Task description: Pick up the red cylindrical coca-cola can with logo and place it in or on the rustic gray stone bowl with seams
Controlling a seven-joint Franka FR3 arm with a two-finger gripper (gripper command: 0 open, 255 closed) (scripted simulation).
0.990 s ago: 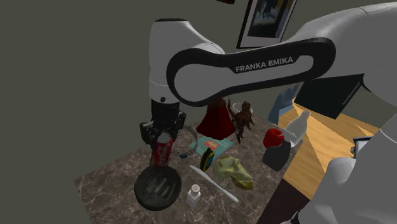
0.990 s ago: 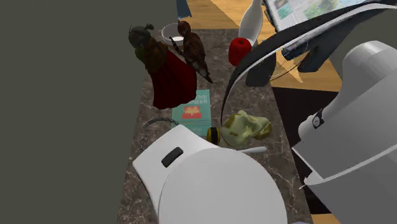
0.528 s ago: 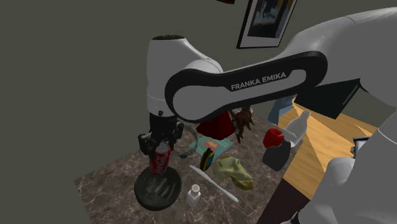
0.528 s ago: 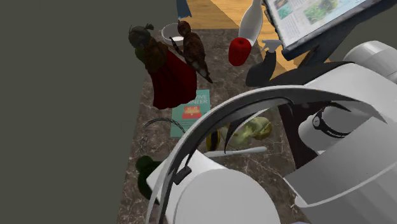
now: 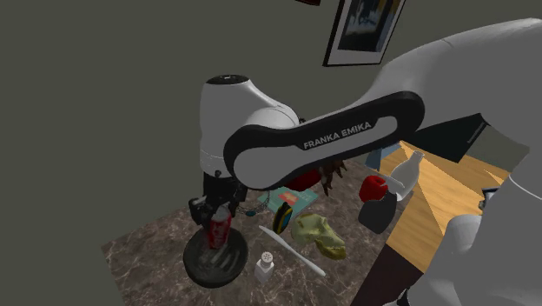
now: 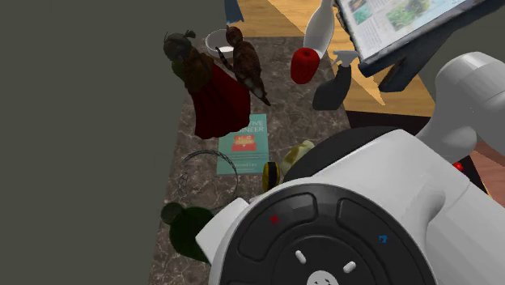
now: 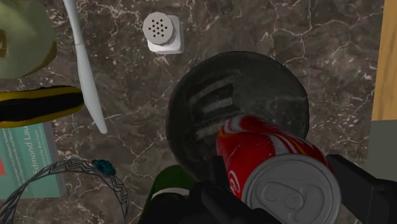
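My gripper (image 5: pixel 214 211) is shut on the red cola can (image 5: pixel 218 229), clasping it near its top. The can hangs directly over the dark grey stone bowl (image 5: pixel 211 262), which sits on the marble tabletop near its front corner in the shoulder view. Whether the can's base touches the bowl I cannot tell. In the wrist view the can (image 7: pixel 272 151) shows its silver lid between my black fingers (image 7: pixel 367 189), with the ridged bowl (image 7: pixel 224 95) right beneath it. In the second exterior view, the bowl is hidden under the arm.
Beside the bowl stand a white shaker (image 5: pixel 264 265) and a long white stick (image 5: pixel 293 250). Farther back lie a yellow-green lump (image 5: pixel 320 236), a teal book (image 5: pixel 290 201), a wire ring (image 7: pixel 71 175), two figurines (image 6: pixel 212 85), a red apple (image 5: pixel 373 186) and a white bottle (image 5: pixel 408 177).
The gripper has carried the can downward and a little to the shoulder view's left, from beside the bowl's far rim to right over the bowl. The arm's elbow has swung lower.
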